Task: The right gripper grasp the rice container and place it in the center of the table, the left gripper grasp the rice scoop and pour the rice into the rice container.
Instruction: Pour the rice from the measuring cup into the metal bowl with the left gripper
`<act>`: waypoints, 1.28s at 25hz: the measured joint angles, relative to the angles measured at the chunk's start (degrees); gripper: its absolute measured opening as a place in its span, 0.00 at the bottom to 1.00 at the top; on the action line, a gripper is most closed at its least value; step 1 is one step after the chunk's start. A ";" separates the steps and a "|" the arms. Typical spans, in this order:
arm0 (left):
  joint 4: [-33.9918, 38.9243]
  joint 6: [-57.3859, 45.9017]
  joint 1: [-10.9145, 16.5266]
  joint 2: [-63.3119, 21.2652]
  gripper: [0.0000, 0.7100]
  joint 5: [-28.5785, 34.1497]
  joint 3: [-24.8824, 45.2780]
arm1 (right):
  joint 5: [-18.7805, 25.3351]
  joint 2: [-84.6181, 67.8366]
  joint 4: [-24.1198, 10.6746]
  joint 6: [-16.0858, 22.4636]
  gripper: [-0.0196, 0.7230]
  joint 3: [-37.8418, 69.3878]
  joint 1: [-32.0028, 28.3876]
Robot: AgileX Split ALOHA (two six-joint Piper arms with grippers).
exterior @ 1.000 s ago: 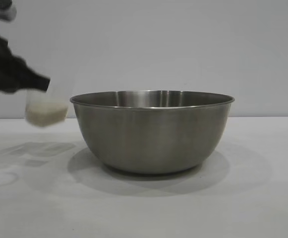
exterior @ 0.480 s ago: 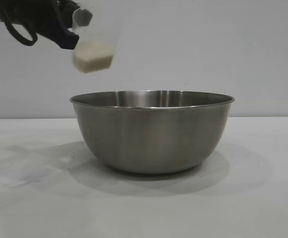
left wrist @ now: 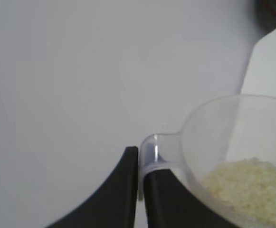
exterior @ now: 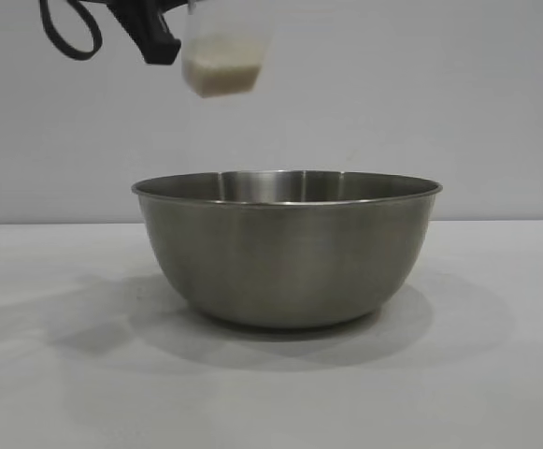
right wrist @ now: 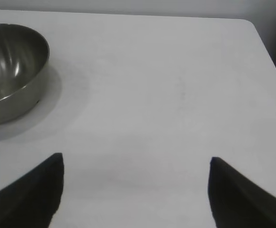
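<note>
**One scoop hanging high over the bowl's left rim**

Plenty of bare table (exterior: 495, 374) is lying around the rice container (exterior: 288, 251), which is sitting mid-table. My left end effector (left wrist: 138, 190) is pinching the rice scoop (exterior: 222, 58) by its handle tab, holding it well above the container's left rim, upright and clear of the steel. The rice (exterior: 221, 73) is filling its bottom as a pale mass. My right end effector (right wrist: 134, 190) is hovering spread wide, apart from the container.

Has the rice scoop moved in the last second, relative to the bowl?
Yes. The rice scoop, pinched by the left gripper, has risen from beside the rice container at rim level to well above it, and shifted right, now over its left part.
</note>
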 joint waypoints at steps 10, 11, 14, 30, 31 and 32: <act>6.75 16.44 -2.69 0.00 0.00 1.42 -0.22 | 0.00 0.00 0.00 0.00 0.82 0.00 0.00; 6.86 18.13 -3.35 0.00 0.00 1.63 -0.22 | 0.00 0.00 0.00 0.00 0.82 0.00 0.00; 6.86 24.28 -4.93 0.00 0.00 3.23 -0.44 | 0.00 0.00 0.00 0.00 0.82 0.00 0.00; 6.76 51.16 -5.31 0.86 0.00 5.77 -1.56 | 0.00 0.00 0.00 0.00 0.82 0.00 0.00; 6.76 52.75 -5.31 0.86 0.00 5.77 -1.56 | 0.00 0.00 0.00 0.00 0.82 0.00 0.00; 6.76 54.08 -5.31 0.86 0.00 5.77 -1.56 | 0.00 0.00 0.00 0.00 0.82 0.00 0.00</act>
